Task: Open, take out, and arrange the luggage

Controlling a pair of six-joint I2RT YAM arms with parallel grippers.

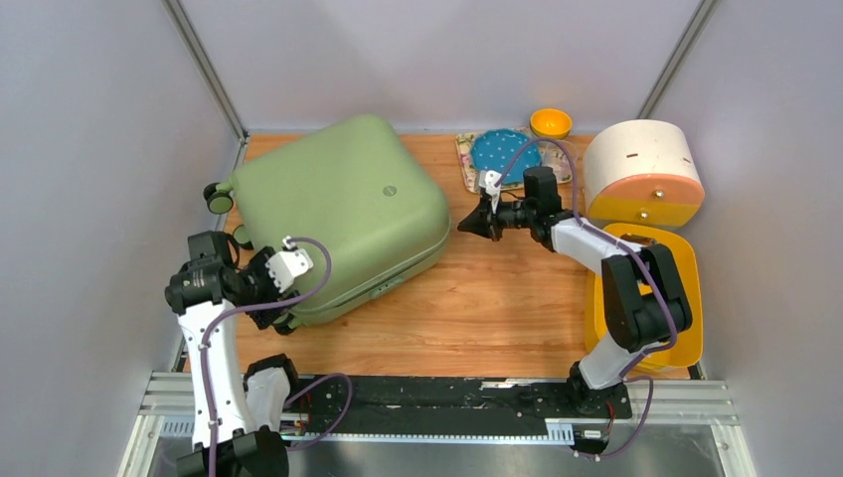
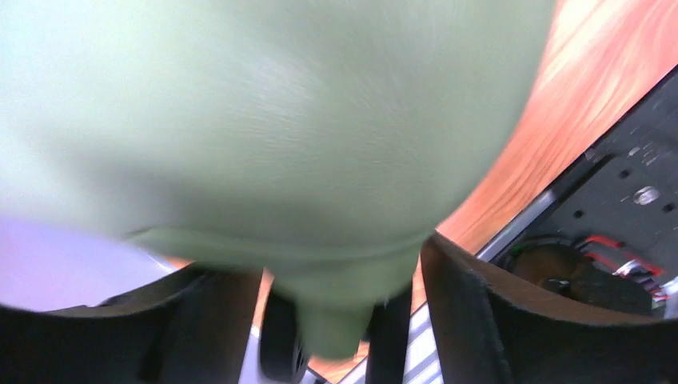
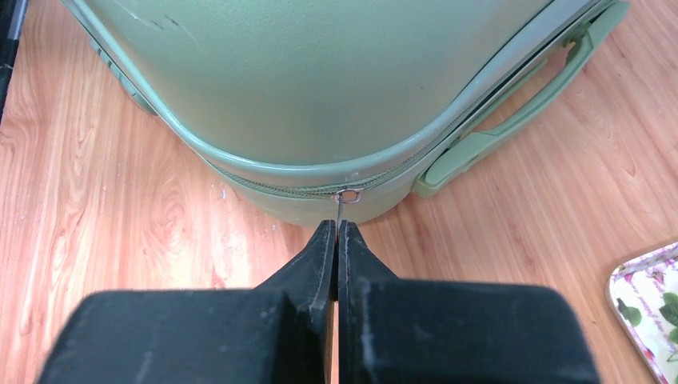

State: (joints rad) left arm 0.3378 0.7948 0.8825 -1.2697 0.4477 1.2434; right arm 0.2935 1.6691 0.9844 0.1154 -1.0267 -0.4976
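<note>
The sage-green luggage [image 1: 338, 214] lies flat and closed on the wooden table, with small black wheels [image 1: 217, 197] at its left end. In the right wrist view its rounded corner [image 3: 320, 88], zip line and side handle [image 3: 520, 112] show. My right gripper [image 1: 465, 226] is at the luggage's right corner, shut [image 3: 337, 228] on the thin metal zipper pull [image 3: 341, 206]. My left gripper [image 1: 278, 298] is at the near left corner. In the left wrist view it is open [image 2: 344, 320], its fingers [image 2: 480, 320] either side of a blurred wheel mount [image 2: 336, 312].
A round cream-and-orange drawer box [image 1: 641, 169] stands at the back right. A yellow tray [image 1: 686, 298] lies under my right arm. A blue plate [image 1: 502, 151] on a patterned mat and a yellow bowl [image 1: 550, 122] sit at the back. Grey walls close three sides.
</note>
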